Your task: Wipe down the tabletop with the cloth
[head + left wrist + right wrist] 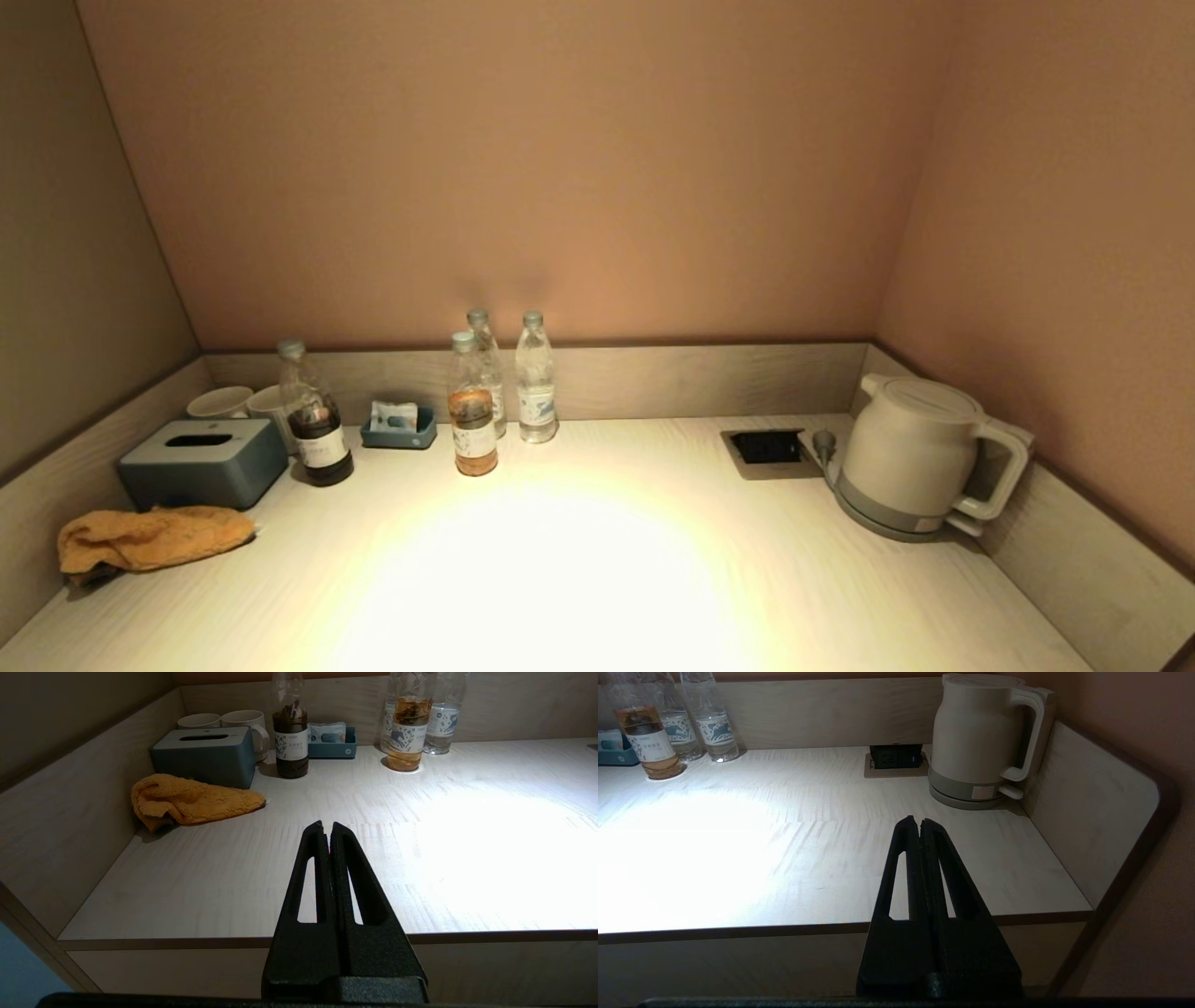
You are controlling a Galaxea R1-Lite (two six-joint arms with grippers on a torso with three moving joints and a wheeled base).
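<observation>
An orange cloth [149,539] lies crumpled on the pale wooden tabletop [597,579] at the far left, against the side wall and just in front of a blue-grey tissue box [201,462]. It also shows in the left wrist view [187,800]. My left gripper [327,828] is shut and empty, held near the table's front edge, well short of the cloth. My right gripper [920,823] is shut and empty near the front edge on the right side, short of the kettle. Neither arm shows in the head view.
A white kettle [920,457] stands at the back right beside a recessed socket [766,448]. Three bottles [499,392], a dark bottle [316,429], two mugs [238,403] and a small blue tray [400,429] line the back. Low walls [1074,541] enclose three sides.
</observation>
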